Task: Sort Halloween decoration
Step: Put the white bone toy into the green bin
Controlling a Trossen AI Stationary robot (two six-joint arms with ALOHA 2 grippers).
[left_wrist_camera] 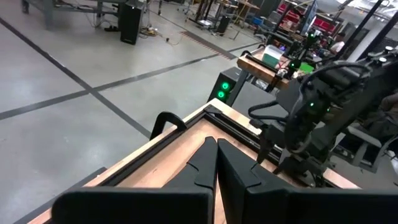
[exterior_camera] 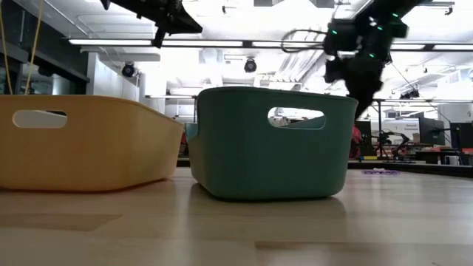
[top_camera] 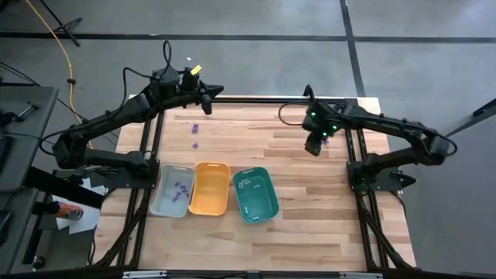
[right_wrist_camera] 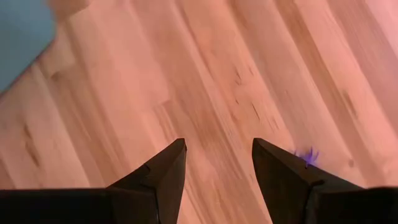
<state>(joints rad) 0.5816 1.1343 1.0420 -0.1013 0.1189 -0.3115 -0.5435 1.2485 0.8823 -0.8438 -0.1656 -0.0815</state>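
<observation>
Evidently the wooden surface [top_camera: 310, 194] carries three trays side by side as sorting bins: grey [top_camera: 172, 190] holding purple pieces [top_camera: 182, 188], orange [top_camera: 210, 188] seemingly bare, teal [top_camera: 256, 194] empty. The right tool [right_wrist_camera: 214, 165], fingers spread and empty, hangs over a stray purple piece [right_wrist_camera: 308, 155]; the left tool [left_wrist_camera: 214, 163], fingers pressed together, waits at the far edge. Two more purple bits [top_camera: 195, 135] lie loose nearby.

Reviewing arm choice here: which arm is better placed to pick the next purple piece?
Right. The right gripper hangs open over the table with a purple piece beside its finger; the left gripper is shut at the far edge.
</observation>
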